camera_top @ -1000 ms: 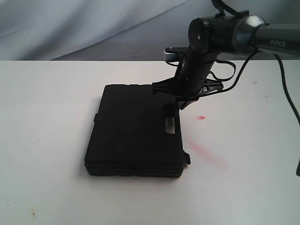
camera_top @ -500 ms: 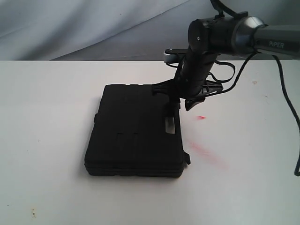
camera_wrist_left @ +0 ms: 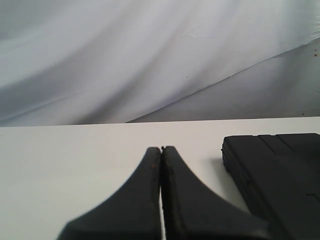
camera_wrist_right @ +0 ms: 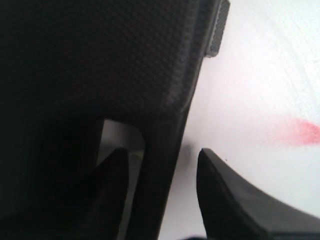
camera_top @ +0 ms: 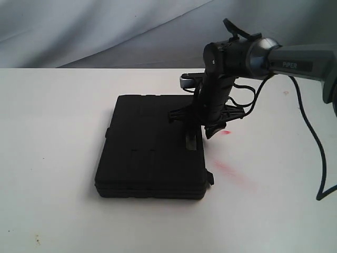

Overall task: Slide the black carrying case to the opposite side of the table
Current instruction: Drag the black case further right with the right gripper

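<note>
Grey cloth hung behind the white surface (camera_top: 52, 132), where the black carrying case (camera_top: 150, 150) lay flat near the middle, in the same spot as a second earlier. What had changed was the right hand (camera_top: 201, 132). It had come inward and down from just off the case's 3 o'clock edge. Its spread fingers now straddled the handle bar (camera_wrist_right: 167, 140) near 2 o'clock, one finger (camera_wrist_right: 107, 185) in the cutout and the other on bare surface outside, released rather than clamped. The left hand (camera_wrist_left: 161, 150) was clenched on nothing, apart from the case. With the bar caught between the fingers, the reach looked finished and the slide itself not yet begun. A sideways drag seemed the likely next step, across from the red smudge (camera_top: 231, 171) at 4 o'clock.
</note>
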Robot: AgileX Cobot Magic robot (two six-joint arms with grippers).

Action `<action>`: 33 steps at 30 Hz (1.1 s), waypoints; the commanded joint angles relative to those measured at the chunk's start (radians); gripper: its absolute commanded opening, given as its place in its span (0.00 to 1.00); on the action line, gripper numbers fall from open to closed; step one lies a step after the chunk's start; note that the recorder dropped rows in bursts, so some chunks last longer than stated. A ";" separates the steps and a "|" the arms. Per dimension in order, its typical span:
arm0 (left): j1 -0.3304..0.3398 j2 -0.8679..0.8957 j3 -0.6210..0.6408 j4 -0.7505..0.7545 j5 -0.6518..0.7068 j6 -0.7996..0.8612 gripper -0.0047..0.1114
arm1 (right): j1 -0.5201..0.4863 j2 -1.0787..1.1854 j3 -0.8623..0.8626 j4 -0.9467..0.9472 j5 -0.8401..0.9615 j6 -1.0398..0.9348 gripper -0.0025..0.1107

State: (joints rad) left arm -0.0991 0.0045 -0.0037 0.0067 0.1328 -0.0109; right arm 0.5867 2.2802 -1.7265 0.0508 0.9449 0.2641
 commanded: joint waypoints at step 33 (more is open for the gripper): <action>0.002 -0.005 0.004 0.002 -0.001 -0.011 0.04 | -0.026 0.003 -0.008 0.002 -0.017 -0.002 0.02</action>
State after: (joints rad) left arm -0.0991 0.0045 -0.0037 0.0067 0.1328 -0.0109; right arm 0.5791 2.3030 -1.7282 0.0722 0.9194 0.2834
